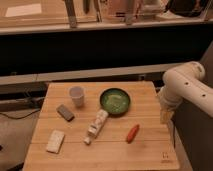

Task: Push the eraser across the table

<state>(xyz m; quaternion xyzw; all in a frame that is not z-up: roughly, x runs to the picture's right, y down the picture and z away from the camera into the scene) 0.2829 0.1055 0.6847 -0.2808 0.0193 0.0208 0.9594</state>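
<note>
**Gripper at right edge, eraser far left**

Table [145, 150]: light wood planks, cluttered. Arm [185, 85]: white, bent over the right edge. Gripper [165, 117] hangs from it pointing down, right at that edge, touching nothing; released or clenched, can't tell. Bowl [115, 101]: green, centre-back. Bottle [96, 125]: on its side, centre-front. Cup [76, 95]: upright, left of bowl. Eraser [65, 112]: judged to be the dark block, left side, just in front of the cup, well apart from the gripper. Pale block [55, 141]: front-left. Orange item [132, 133]: right of bottle.

Risks:
- The reach crosses the whole table, so the arm may clip the bowl or tip the cup.
- The pale block could be mistaken for the target.
- A rightward push would likely run the eraser into the bottle. A leftward push could send it off the edge.
- Off-centre contact would spin it rather than slide it.
</note>
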